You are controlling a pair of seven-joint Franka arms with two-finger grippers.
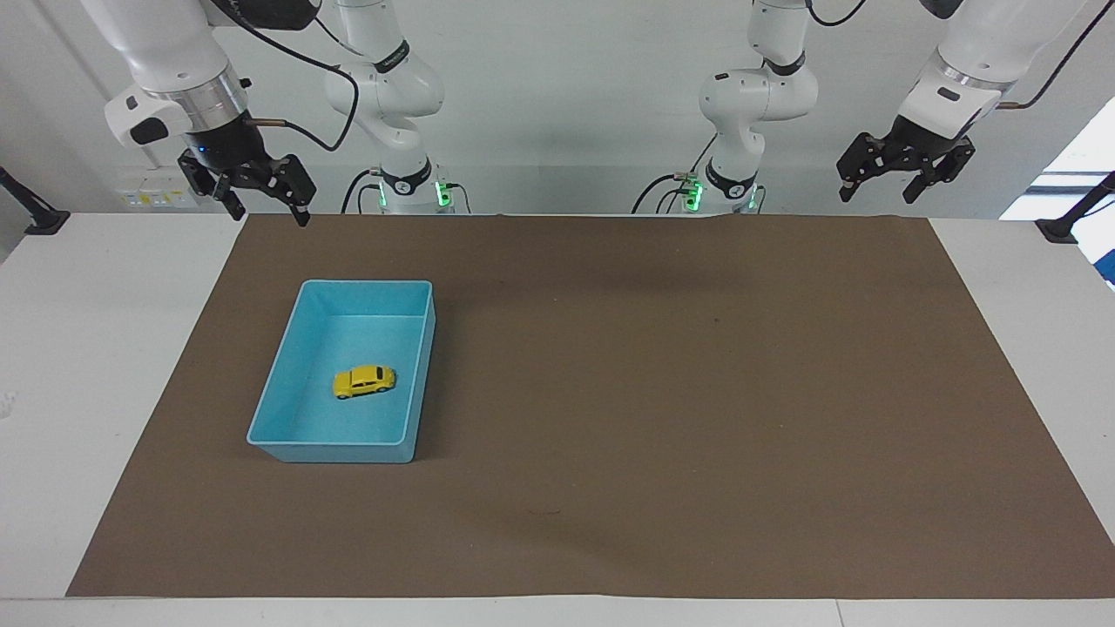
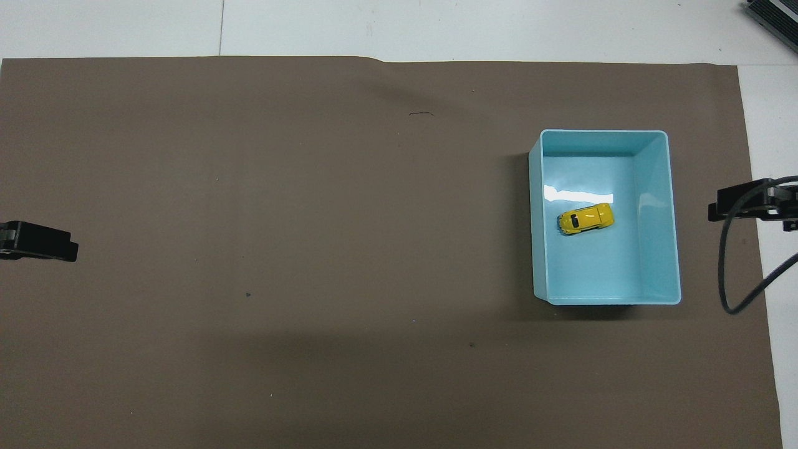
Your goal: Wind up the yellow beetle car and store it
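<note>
The yellow beetle car (image 1: 363, 381) (image 2: 585, 219) stands on its wheels inside the light-blue tray (image 1: 270, 416) (image 2: 657, 187), near the tray's middle. The tray sits on the brown mat toward the right arm's end of the table. My right gripper (image 1: 266, 205) hangs open and empty high over the mat's right edge, beside the tray's end; only its tip (image 2: 742, 201) shows in the overhead view. My left gripper (image 1: 880, 185) (image 2: 40, 242) waits open and empty, raised over the other end of the mat.
A brown mat (image 1: 653, 392) covers most of the white table (image 1: 87, 348). Black clamp mounts (image 1: 39, 218) (image 1: 1067, 225) stand at both ends of the table. A loose cable (image 2: 735, 274) loops down from the right arm beside the tray.
</note>
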